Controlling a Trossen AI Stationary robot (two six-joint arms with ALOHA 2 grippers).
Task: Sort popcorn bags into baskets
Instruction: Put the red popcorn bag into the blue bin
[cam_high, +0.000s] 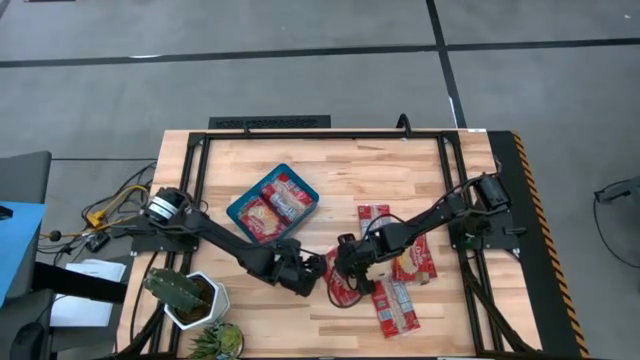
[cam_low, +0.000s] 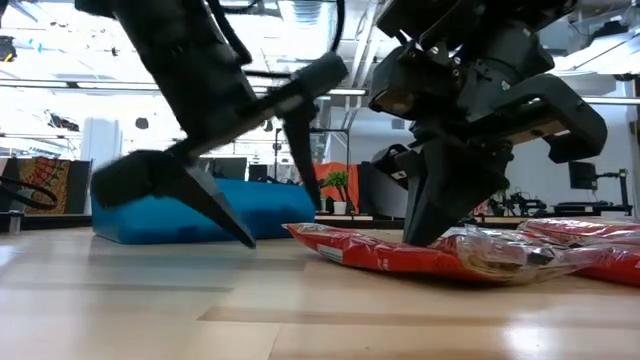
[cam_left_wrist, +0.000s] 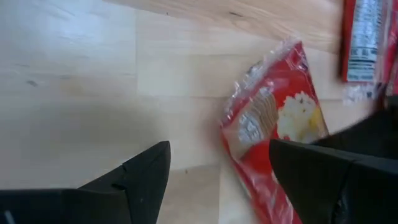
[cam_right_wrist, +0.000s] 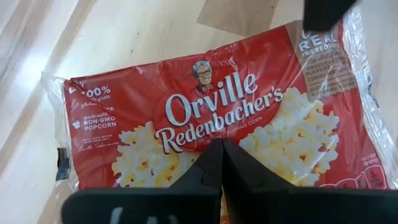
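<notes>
Two popcorn bags (cam_high: 272, 205) lie in my teal-blue tray (cam_high: 237, 211), as far as I can count from the high view; they overlap, so a third one hidden below them cannot be ruled out. That is the sorted share. On the bare table (cam_high: 400, 165) I count about four more red bags: one under my right gripper (cam_high: 349, 262), which I call the near bag (cam_right_wrist: 217, 118), a cluster of two between that gripper and the right arm's base (cam_high: 400, 245), and one at the front edge (cam_high: 397, 308). The overlap in the cluster makes that count uncertain. I judge the task under half done.

My right gripper stands over the near bag with its fingers brought together; in the right wrist view they meet at the printed face, touching or just above it, and I cannot tell whether any film is pinched. My left gripper (cam_high: 305, 272) hovers just beside that same bag, fingers spread wide and empty, low over the wood.

One tray is in sight, well apart from the loose bags. One white pot with a cactus (cam_high: 185, 293) sits at the table's front left corner.
</notes>
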